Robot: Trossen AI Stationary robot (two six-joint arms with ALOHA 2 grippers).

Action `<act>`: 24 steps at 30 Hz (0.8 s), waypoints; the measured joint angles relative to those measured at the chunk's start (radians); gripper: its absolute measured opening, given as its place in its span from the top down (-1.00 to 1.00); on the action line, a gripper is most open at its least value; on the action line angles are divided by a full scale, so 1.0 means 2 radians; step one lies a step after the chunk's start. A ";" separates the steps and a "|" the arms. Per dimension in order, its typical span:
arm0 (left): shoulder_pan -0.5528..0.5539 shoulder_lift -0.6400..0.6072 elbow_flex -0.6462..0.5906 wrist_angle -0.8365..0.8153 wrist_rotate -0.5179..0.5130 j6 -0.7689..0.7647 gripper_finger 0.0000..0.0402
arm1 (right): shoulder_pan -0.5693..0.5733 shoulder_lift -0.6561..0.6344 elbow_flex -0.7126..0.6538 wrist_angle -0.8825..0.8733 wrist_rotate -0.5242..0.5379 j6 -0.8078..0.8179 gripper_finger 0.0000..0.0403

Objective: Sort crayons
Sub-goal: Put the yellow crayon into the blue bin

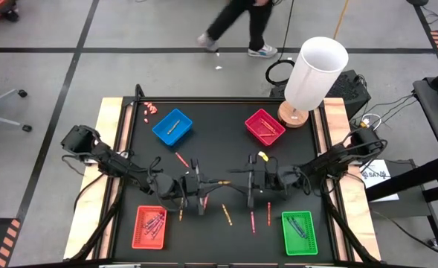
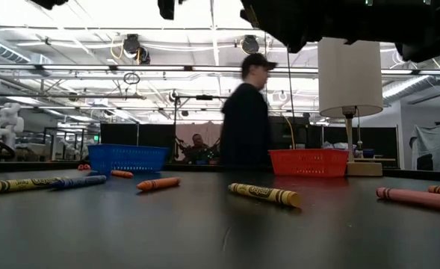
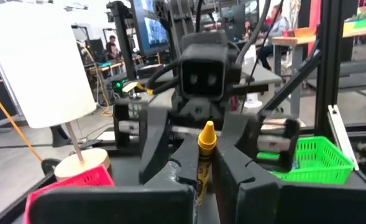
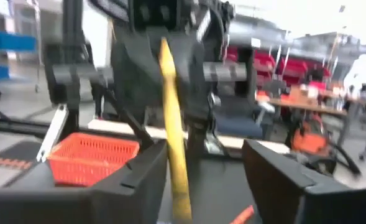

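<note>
We find both grippers meeting above the middle of the bench (image 1: pixel 226 160), a yellow crayon (image 3: pixel 205 155) passing between them. In the left wrist view, the left gripper (image 3: pixel 198 177) has its jaws closed on the lower part of this crayon. In the right wrist view, the right gripper (image 4: pixel 204 168) has its jaws standing wide apart, the same crayon between them and apparently touching neither.

Orientation: in the high view the crayon (image 1: pixel 223 182) is seen nearly end-on, standing roughly upright between the grippers. Its pointed tip faces up.

Risks, in our judgement: the left hold sits near one end, so the free length could swing or slip out if the arm moves sharply. The right jaws stand wide around the crayon; withdrawing at an angle could knock the crayon askew. A drop would land among loose crayons (image 1: pixel 226 214) on the bench, well apart from the trays (image 1: pixel 172 126).
</note>
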State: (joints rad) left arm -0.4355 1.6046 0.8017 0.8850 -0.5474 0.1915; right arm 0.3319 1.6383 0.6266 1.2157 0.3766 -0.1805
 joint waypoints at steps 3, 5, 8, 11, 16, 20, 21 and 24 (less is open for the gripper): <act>-0.001 -0.020 0.000 -0.022 -0.003 0.003 0.90 | 0.000 -0.038 0.000 -0.078 0.003 0.020 -0.08; -0.003 -0.032 0.000 -0.044 -0.003 0.003 0.90 | 0.000 -0.070 0.000 -0.137 0.003 0.030 -0.13; -0.006 -0.056 0.000 -0.067 -0.003 0.003 0.90 | 0.000 -0.125 0.000 -0.231 0.002 0.037 -0.14; -0.006 -0.076 0.000 -0.097 -0.002 0.005 0.90 | -0.002 -0.177 0.000 -0.319 0.001 0.054 -0.13; -0.006 -0.095 0.000 -0.109 -0.003 0.049 0.90 | -0.009 -0.227 0.000 -0.457 0.022 0.107 -0.08; -0.006 -0.097 0.000 -0.110 -0.003 0.123 0.90 | -0.012 -0.226 0.000 -0.547 0.019 0.161 -0.07; -0.006 -0.097 0.000 -0.110 -0.003 0.145 0.90 | -0.011 -0.220 0.000 -0.561 0.019 0.172 -0.07; -0.006 -0.097 0.000 -0.111 -0.003 0.209 0.90 | -0.012 -0.198 -0.001 -0.570 0.010 0.184 -0.07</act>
State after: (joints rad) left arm -0.4465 1.4097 0.8021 0.6636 -0.5526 0.6085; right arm 0.3088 1.2421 0.6254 0.0760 0.3969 0.1866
